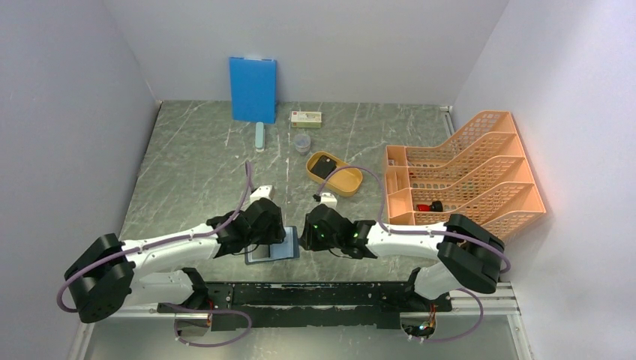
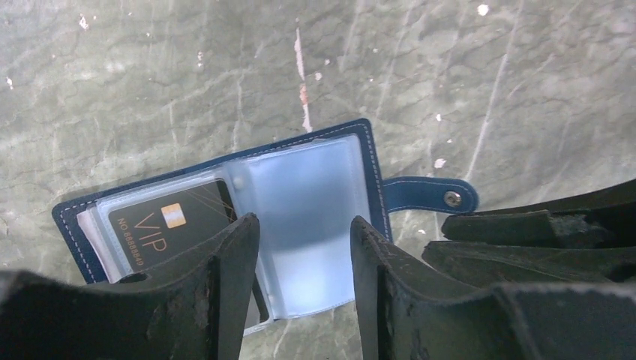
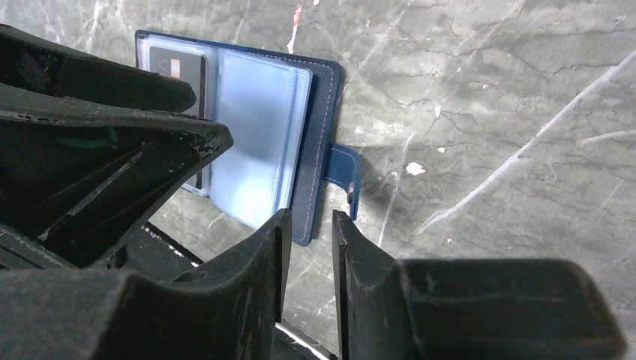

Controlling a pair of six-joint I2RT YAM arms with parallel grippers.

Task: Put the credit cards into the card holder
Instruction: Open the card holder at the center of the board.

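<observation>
Fingers of left gripper (image 2: pixel 304 225) spread, straddling the empty clear sleeve (image 2: pixel 311 247) of the open card holder (image 2: pixel 300 172), flat on the table (image 2: pixel 525 90). Credit card (image 2: pixel 161 225) pocketed at nine o'clock. Right gripper (image 3: pixel 310 217), narrowly parted and empty, sits at three o'clock; best pin the cover there.

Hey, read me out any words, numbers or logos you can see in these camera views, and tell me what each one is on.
"VIP": gold letters on the black card tucked in a sleeve of the open card holder.
"NO" plus a row of digits: same card, under VIP; the digits are too blurred to read reliably.
Small box at the back of the table: printed label, too small to read.
No other text is visible.
</observation>
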